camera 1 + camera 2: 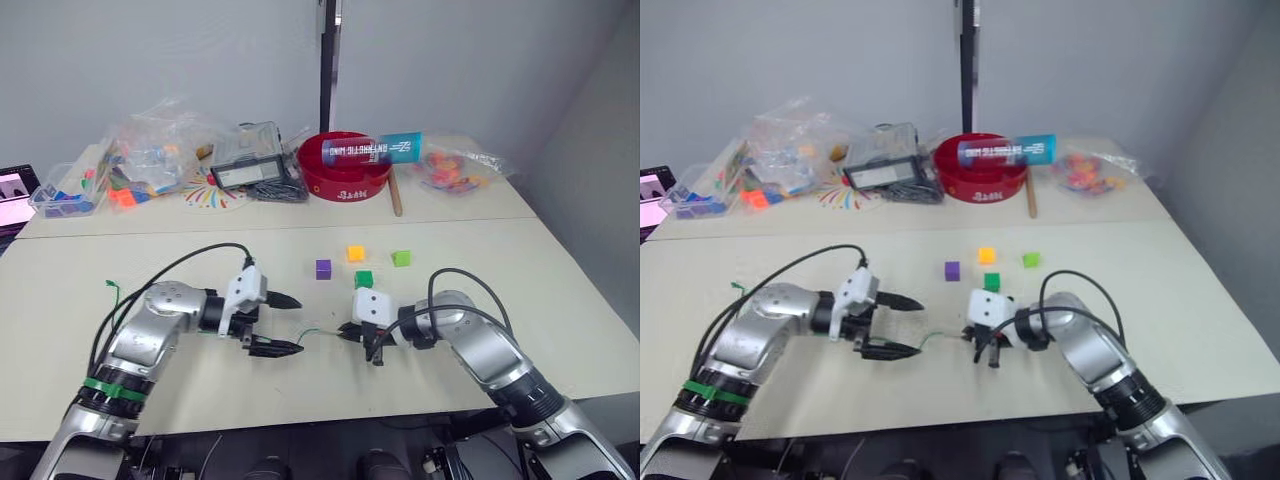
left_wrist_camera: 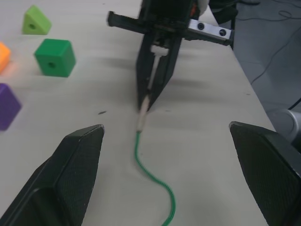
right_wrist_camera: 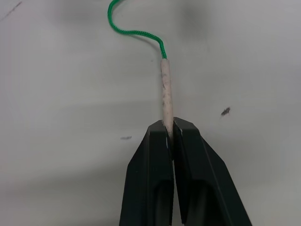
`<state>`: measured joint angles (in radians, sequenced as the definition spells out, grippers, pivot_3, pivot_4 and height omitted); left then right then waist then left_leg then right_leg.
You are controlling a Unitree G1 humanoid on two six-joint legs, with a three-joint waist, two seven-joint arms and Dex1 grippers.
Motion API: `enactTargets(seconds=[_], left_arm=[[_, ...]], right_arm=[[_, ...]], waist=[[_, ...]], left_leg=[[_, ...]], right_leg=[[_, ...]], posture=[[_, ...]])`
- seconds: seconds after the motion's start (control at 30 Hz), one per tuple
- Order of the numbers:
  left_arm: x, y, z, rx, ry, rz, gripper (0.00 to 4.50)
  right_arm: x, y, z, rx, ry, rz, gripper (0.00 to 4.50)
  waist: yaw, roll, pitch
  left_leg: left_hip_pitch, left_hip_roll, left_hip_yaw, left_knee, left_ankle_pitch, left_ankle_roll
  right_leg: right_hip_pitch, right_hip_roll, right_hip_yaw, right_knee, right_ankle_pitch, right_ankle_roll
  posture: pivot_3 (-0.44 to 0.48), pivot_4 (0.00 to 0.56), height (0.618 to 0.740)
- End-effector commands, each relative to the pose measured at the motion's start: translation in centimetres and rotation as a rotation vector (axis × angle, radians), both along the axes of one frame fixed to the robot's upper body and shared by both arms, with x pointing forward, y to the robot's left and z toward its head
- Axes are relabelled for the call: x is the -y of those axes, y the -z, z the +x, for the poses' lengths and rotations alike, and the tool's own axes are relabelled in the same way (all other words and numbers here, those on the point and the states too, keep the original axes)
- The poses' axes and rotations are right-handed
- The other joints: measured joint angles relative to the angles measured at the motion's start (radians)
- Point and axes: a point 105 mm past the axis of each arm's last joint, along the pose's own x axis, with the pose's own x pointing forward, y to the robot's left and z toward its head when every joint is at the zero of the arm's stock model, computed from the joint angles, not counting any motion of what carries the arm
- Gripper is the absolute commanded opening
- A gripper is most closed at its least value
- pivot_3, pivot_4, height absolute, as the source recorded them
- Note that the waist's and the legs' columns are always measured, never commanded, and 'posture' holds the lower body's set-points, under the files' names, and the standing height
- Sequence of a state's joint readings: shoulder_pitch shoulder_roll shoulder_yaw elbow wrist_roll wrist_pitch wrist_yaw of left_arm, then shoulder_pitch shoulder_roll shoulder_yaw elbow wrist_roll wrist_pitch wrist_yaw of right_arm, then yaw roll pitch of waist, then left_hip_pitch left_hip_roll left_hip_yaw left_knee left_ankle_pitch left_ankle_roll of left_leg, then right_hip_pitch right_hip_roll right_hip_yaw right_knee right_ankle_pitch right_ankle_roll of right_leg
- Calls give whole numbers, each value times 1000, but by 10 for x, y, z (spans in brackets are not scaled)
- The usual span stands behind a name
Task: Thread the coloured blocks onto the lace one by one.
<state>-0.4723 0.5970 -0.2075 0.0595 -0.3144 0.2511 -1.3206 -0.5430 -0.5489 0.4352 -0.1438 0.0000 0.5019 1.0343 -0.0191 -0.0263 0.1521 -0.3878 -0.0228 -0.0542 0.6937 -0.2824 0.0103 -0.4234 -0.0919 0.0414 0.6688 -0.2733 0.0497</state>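
Crowding the far table: red bowl [image 1: 343, 172] w/ a blue-labelled can [image 1: 385, 149] lying across its rim, clear bags of bright toy bits [image 1: 150, 160] on the left, another bag [image 1: 455, 170] on the right, a wooden stick [image 1: 395, 192] beside the bowl. Nothing lies btwn the grippers except the lace.

Lace [image 2: 153, 178]: very thin green string w/ a pale stiff tip [image 3: 165, 94], curving over the near table from the left gripper to the right one; its tail end [image 1: 112, 288] shows by the left arm.

Right gripper [image 3: 170, 129]: fingers pinched tight on the pale tip, low on the table. Left gripper [image 1: 285, 322]: fingers spread wide, holding nothing, lace running btwn them.

Blocks sit loose just beyond the right gripper: purple [image 1: 323, 268], orange-yellow [image 1: 355, 253], dark green [image 1: 364, 279] nearest the gripper, light green [image 1: 401, 258]. None on the lace.
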Motion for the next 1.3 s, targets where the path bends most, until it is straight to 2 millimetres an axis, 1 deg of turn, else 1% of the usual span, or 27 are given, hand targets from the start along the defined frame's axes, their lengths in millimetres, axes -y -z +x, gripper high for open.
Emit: enactTargets(seconds=[0.03, 0.17, 0.27, 0.4, 0.47, 0.53, 0.63, 1.1, 1.23, 1.3], left_arm=[[4, -2, 5, 58, 9, 14, 4483], [12, 1, 11, 56, 8, -6, 4483], [11, 7, 15, 57, 2, 4, 3681], [11, 7, 17, 62, 0, -1, 2370], [11, 10, 17, 64, -2, 8, 1619], [11, 12, 18, 65, -9, 10, 1048], [13, 14, 20, 75, -16, 14, 34], [12, 15, 22, 104, -20, 23, 34], [14, 6, 21, 107, -21, -17, 34], [15, 3, 20, 96, -16, -35, 570]], right_arm=[[-7, -11, -1, 54, -19, -6, 0], [-10, -13, -1, 57, -19, -1, 0], [-11, -14, -2, 56, -20, 4, 0], [-12, -15, -2, 56, -21, 7, 0], [-12, -15, -2, 55, -22, 9, 0], [-12, -16, -3, 54, -23, 9, 0], [-13, -16, -4, 53, -29, 11, 0], [-16, -20, -9, 33, -36, 42, 0], [-14, -18, -9, 33, -31, 32, 0], [-13, -18, -8, 34, -30, 31, 0]], waist=[[2, 0, 0], [5, 0, 0], [5, 0, 0], [4, 0, 0], [4, 0, 0], [4, 0, 0], [5, 0, 0], [4, 0, 0], [4, 0, 0], [4, 0, 0]], left_leg=[[0, 0, 0, 0, 0, 0], [-1, 0, 0, 0, 0, 0], [-1, -1, 0, 1, 0, 0], [-1, -1, 0, 1, 0, 0], [-1, -1, 0, 1, 0, 0], [-1, -1, 0, 1, 0, 0], [-1, -1, 0, 1, 0, 0], [-1, -1, 0, 1, 0, 0], [-1, -1, 0, 1, 0, 0], [-1, -1, 0, 1, 0, 0]], right_leg=[[0, 0, 0, 0, 0, 0], [0, 0, 0, -2, 0, 0], [1, -1, 0, -2, 0, 0], [0, -1, 0, -2, 0, 0], [0, -1, 0, -2, 0, 0], [0, -1, 0, -3, 0, 0], [0, -1, 0, -3, 0, 0], [0, -1, 0, -3, 0, 0], [0, -1, 0, -3, 0, 0], [0, -1, 0, -3, 0, 0]], posture=[[0, 150, 740], [0, 150, 740], [0, 150, 740], [0, 150, 740], [0, 150, 740], [0, 150, 740], [0, 150, 740], [0, 150, 740], [0, 150, 740], [0, 150, 740]])
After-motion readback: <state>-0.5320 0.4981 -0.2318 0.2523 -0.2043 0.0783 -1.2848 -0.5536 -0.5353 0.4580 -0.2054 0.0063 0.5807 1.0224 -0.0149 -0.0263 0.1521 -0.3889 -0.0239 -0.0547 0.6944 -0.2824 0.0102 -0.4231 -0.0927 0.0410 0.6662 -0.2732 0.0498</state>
